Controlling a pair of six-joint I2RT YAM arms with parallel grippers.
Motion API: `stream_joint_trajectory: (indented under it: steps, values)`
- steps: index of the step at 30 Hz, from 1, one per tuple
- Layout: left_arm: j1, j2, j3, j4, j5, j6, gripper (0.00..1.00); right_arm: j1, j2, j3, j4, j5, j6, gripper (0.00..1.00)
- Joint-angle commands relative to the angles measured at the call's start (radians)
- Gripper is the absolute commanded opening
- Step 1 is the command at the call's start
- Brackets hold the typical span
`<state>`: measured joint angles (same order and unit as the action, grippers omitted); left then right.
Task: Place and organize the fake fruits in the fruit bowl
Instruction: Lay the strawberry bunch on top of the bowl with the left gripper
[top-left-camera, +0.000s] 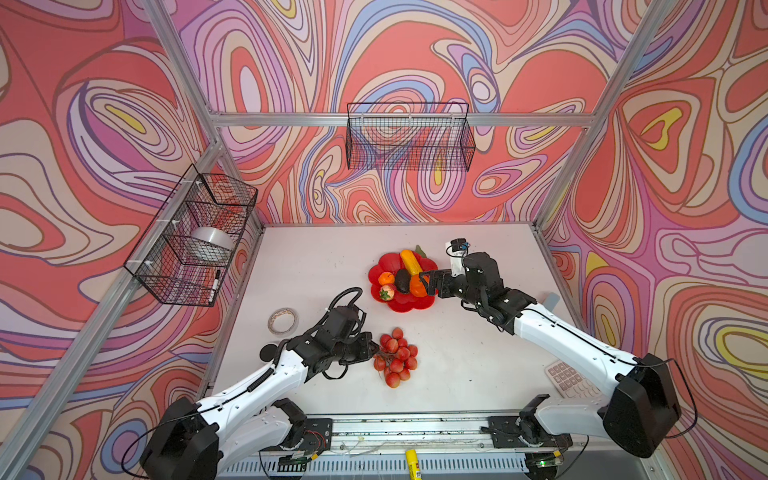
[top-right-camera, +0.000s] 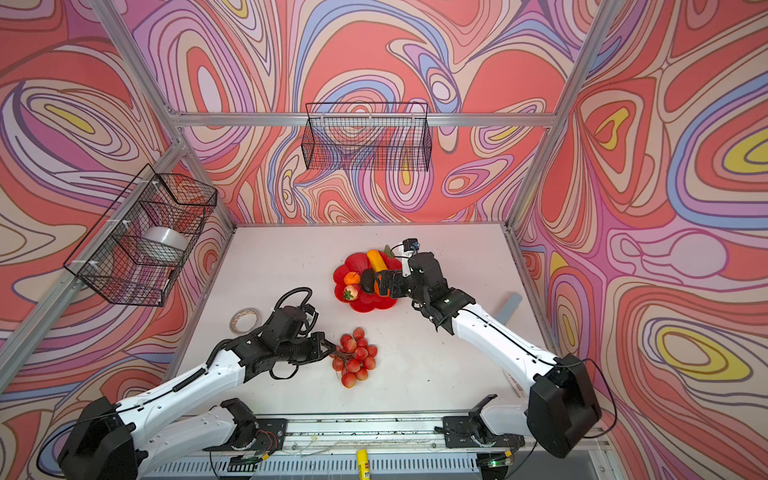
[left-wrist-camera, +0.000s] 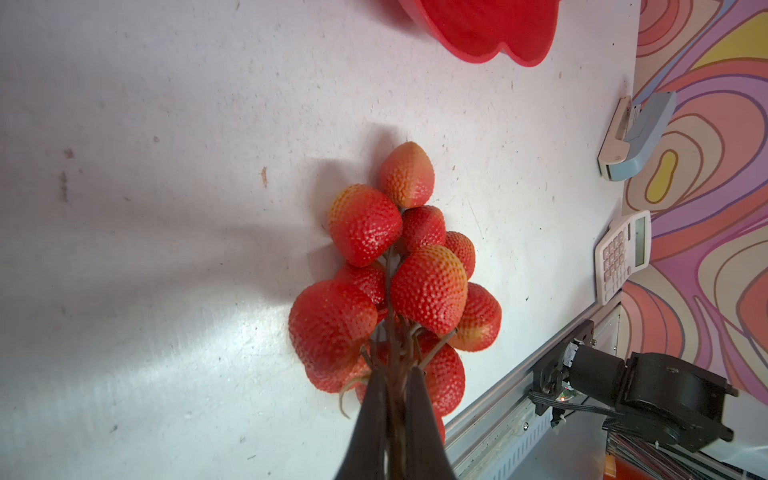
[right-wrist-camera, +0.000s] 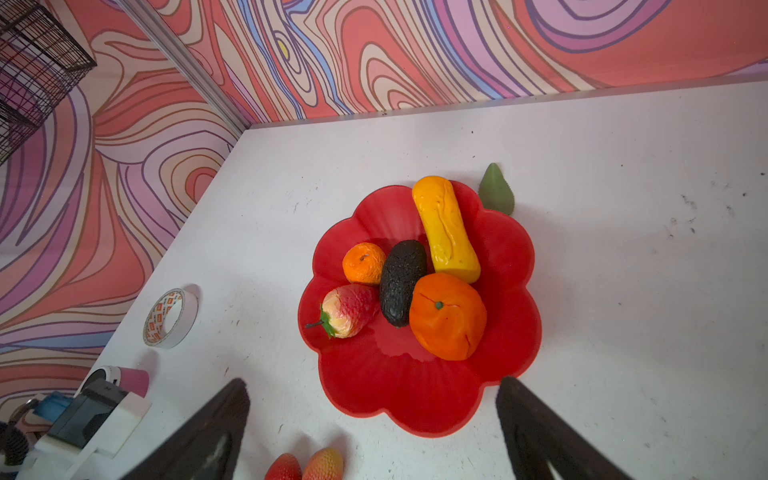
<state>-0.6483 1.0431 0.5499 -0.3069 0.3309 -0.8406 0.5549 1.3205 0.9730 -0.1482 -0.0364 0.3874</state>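
Nearest the front rail, on the white table (top-left-camera: 457, 365), the bunch of red berries (top-left-camera: 397, 358) lies flat, well apart from the fruit bowl (top-left-camera: 409, 305). From the left, the left gripper (left-wrist-camera: 392, 399) reaches in low with its jaws pinched together on the brown stem (left-wrist-camera: 390, 328) where the berries branch off.

Farther back, the red scalloped bowl sits on the table with five fruits in it: the strawberry (right-wrist-camera: 349, 309) toward the left, the dark avocado (right-wrist-camera: 402, 282) in the middle, a small orange (right-wrist-camera: 364, 263) beside it, a bigger orange (right-wrist-camera: 448, 316), and the yellow oblong fruit (right-wrist-camera: 446, 228) reaching the far rim. Over the bowl's right edge, the right gripper (top-left-camera: 428, 282) hangs with jaws spread wide, nothing between them.
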Motion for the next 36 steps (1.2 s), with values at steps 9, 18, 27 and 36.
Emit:
stream_joint_trajectory:
  steps: [9,18,27,36]
  values:
    - [-0.001,0.001,0.255,-0.095,0.060,0.094,0.00,-0.014,-0.041,-0.039,0.019,0.059,0.035,0.98]
    - [0.085,0.132,0.481,0.029,0.219,0.164,0.00,-0.082,-0.213,-0.125,0.004,0.159,0.122,0.98]
    - [0.227,0.437,0.564,0.292,0.468,0.199,0.00,-0.108,-0.360,-0.154,-0.104,0.237,0.119,0.98]
    - [0.290,0.634,0.600,0.436,0.476,0.212,0.00,-0.110,-0.399,-0.168,-0.126,0.250,0.117,0.98]
